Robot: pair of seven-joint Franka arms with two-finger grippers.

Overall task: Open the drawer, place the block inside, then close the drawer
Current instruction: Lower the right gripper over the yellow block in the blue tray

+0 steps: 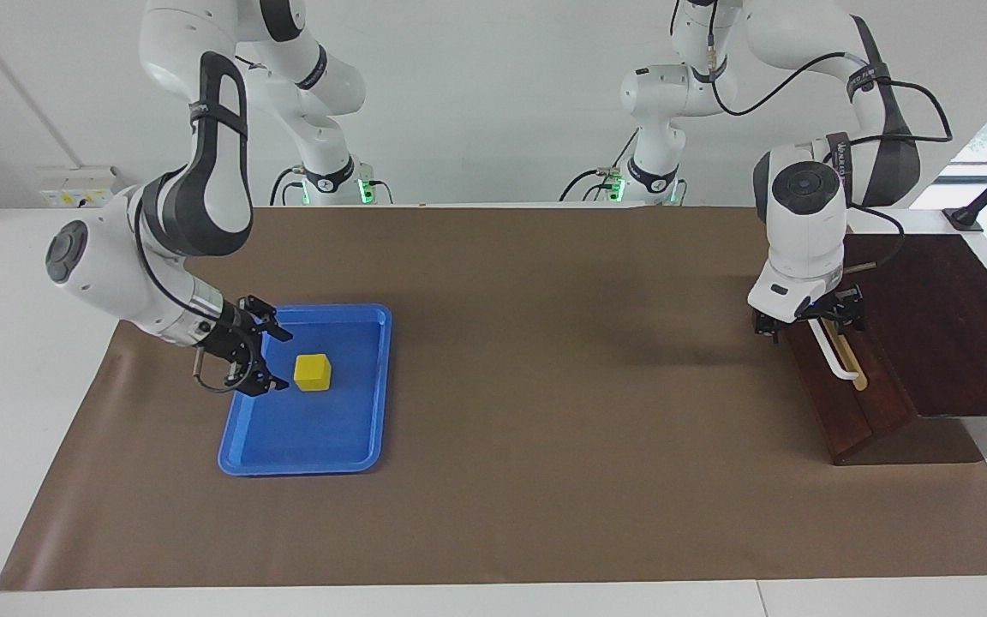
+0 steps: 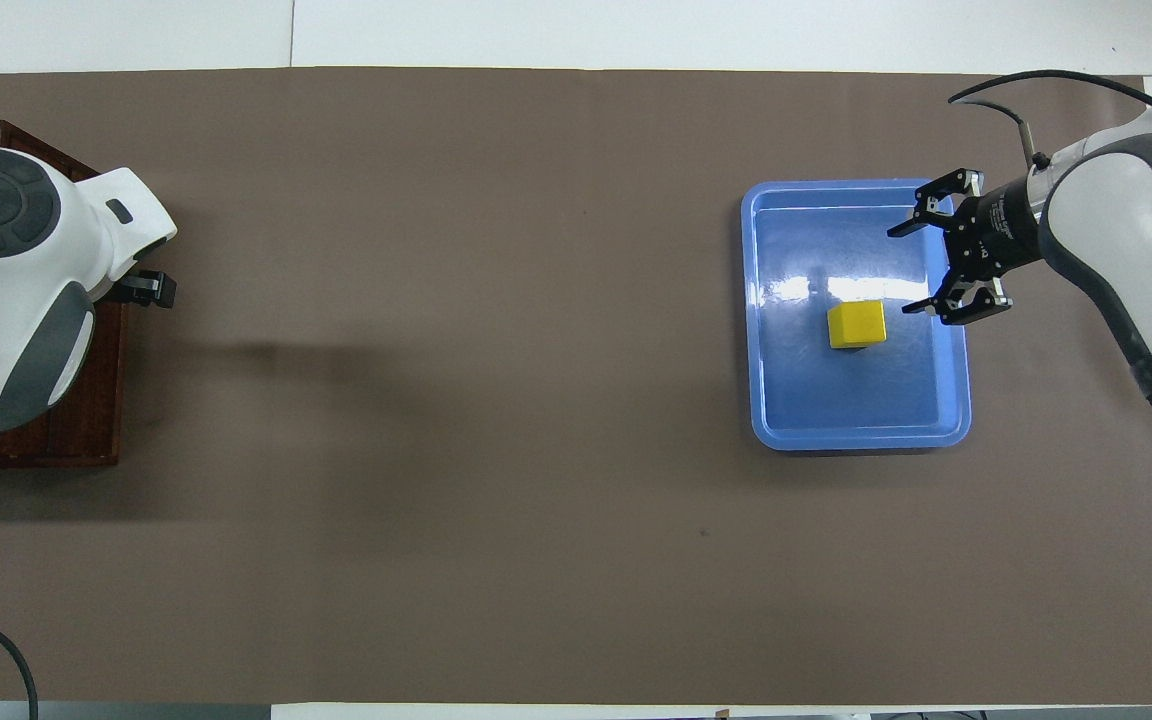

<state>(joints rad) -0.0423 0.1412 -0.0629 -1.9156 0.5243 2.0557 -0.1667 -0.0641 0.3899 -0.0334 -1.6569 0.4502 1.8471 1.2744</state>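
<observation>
**One block, one tray, one drawer**

On the tabletop (image 1: 545, 480), the right gripper (image 1: 272, 360) hovers over one blue tray (image 1: 305, 446), jaws released, beside the single yellow block (image 1: 313, 373) lying in it. At the left arm's end, the left gripper (image 1: 809, 319) sits at the one drawer (image 1: 853, 403) by its white handle (image 1: 836, 360), jaws spread.
</observation>
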